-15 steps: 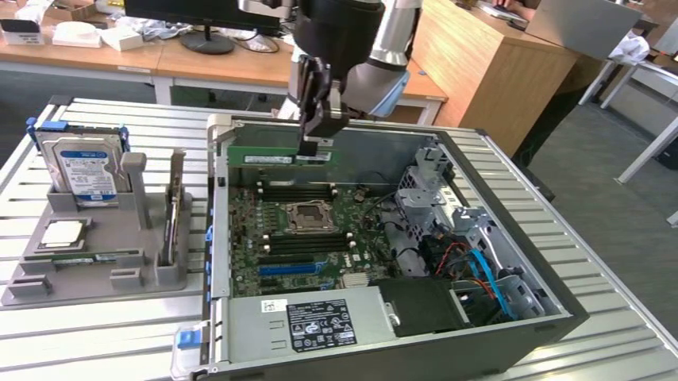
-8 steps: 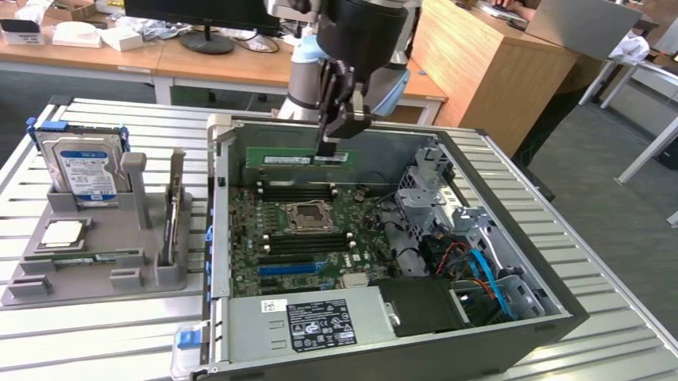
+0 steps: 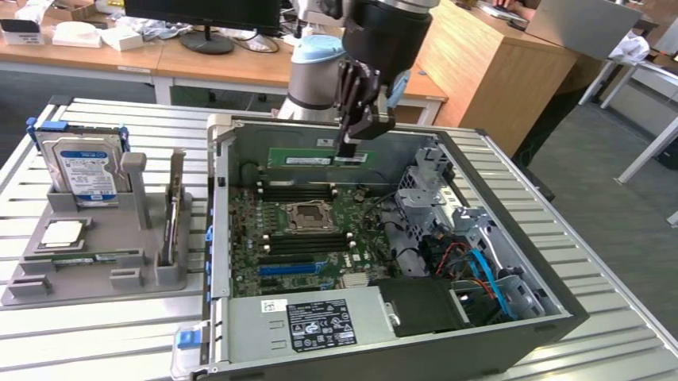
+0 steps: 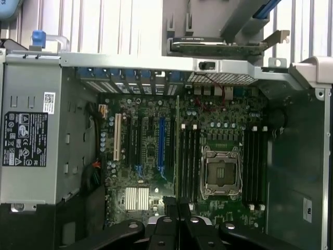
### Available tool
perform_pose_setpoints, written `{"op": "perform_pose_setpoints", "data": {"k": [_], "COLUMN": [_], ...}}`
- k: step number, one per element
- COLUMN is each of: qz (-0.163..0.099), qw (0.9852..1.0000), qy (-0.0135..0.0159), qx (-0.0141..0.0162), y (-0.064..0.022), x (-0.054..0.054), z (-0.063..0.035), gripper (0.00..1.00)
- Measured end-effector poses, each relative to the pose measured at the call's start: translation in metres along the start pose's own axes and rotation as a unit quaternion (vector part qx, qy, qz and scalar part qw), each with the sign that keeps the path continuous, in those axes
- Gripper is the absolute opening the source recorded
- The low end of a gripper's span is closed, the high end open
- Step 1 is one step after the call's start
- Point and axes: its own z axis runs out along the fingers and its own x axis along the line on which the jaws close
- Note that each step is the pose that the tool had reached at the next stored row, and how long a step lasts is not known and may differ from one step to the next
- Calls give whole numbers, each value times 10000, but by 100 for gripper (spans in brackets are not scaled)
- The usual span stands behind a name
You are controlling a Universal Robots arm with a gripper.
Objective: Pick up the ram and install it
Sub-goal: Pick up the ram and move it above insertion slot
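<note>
Slatted metal surface (image 3: 106,333) holds open computer case (image 3: 275,135); jaws closed on ram (image 3: 307,158), hanging above memory slots (image 3: 302,191), long axis parallel to them

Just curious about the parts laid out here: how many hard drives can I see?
1. The blue-labelled hard drive stands upright in the grey stand on the exterior view's left, outside the computer case. More may be hidden in the case's metal bays.
</note>
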Motion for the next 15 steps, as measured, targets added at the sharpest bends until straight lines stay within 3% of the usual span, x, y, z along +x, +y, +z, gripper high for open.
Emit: {"op": "perform_pose_setpoints", "data": {"k": [8, 15], "qz": [0, 0], "qw": [10000, 10000], "qy": [0, -1], "qx": [0, 0], "y": [-186, -194], "x": [3, -2], "z": [-6, -6], "gripper": [11, 11]}}
